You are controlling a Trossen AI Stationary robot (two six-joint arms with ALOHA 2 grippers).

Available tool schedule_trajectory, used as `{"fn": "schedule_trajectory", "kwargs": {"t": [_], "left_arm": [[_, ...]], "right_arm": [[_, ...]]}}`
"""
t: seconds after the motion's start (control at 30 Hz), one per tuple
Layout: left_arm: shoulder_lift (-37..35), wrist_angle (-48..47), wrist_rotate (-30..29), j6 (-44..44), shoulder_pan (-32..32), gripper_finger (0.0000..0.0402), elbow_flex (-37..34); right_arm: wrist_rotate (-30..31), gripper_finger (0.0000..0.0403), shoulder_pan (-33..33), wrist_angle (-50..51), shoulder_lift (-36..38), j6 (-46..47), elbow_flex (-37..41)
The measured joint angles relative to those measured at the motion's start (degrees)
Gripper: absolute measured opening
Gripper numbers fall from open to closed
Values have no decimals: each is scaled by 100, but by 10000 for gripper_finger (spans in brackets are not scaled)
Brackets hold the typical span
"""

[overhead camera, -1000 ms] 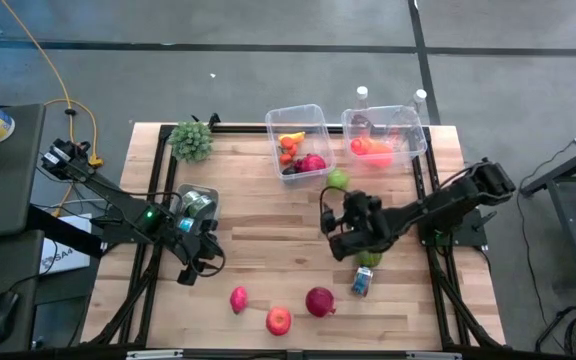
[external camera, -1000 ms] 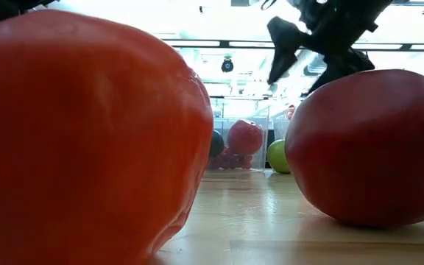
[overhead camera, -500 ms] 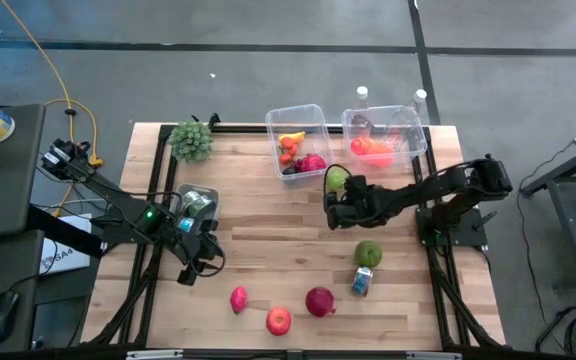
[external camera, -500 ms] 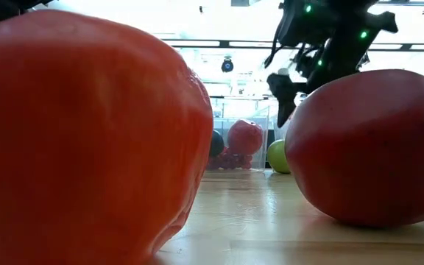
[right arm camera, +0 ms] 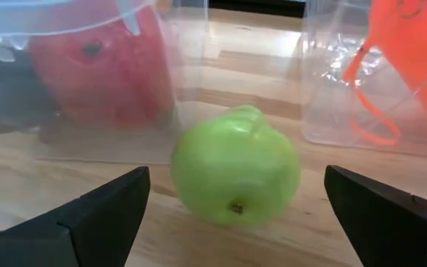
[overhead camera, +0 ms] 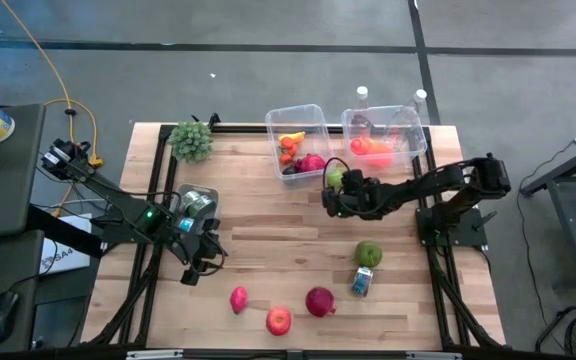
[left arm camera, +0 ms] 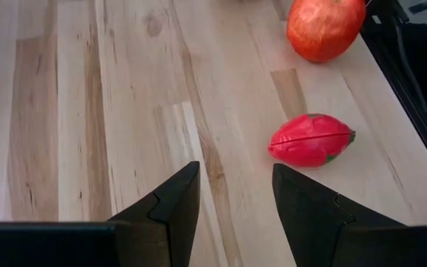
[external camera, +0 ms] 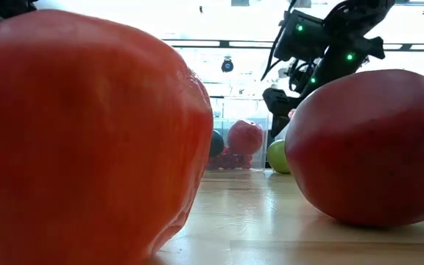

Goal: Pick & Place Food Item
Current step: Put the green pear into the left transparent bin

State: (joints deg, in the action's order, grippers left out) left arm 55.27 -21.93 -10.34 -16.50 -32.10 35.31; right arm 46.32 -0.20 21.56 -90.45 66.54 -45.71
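While no writing reads | right tool [right arm camera: 228,215] open at green apple [right arm camera: 236,174] | left tool [left arm camera: 228,194] parted, empty

Overhead and right wrist views share green apple [overhead camera: 337,178].

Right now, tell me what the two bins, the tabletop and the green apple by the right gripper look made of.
Bins and: clear thin plastic, apparently; the contents show through the glossy walls.
Tabletop: pale wood planks with visible grain, matte to satin.
Green apple: smooth and slightly waxy with an even colour, possibly a plastic replica, but real fruit cannot be ruled out. The open right gripper is beside it.
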Motion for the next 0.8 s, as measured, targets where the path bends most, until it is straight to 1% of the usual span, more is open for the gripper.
{"fn": "schedule_trajectory", "kwargs": {"t": [0.13, 0.23, 0.3, 0.37, 0.43, 0.5, 0.67, 0.8], "left_arm": [[-1, 0, -3, 8, 0, 163, 0], [1, -1, -3, 12, 0, 163, 0], [-1, -2, -3, 12, 0, 163, 0], [1, -4, -3, 12, 0, 163, 0], [-1, -3, -3, 12, 0, 163, 0], [1, -4, -3, 12, 0, 163, 0], [1, -28, -1, 10, 0, 163, 0], [1, -28, -1, 9, 0, 163, 0]], "right_arm": [[-44, 394, -108, -229, -11, -414, 0], [-137, 394, -161, -603, -198, -684, -6], [-178, 394, -215, -634, -233, -706, 7], [-126, 394, -265, -825, -423, -776, -21], [-230, 394, -339, -688, -541, -840, 17], [-202, 394, -376, -885, -741, -861, -3], [-392, 394, -471, -1061, -1082, -937, -5], [-604, 394, -549, -1082, -1199, -936, -1]]}}
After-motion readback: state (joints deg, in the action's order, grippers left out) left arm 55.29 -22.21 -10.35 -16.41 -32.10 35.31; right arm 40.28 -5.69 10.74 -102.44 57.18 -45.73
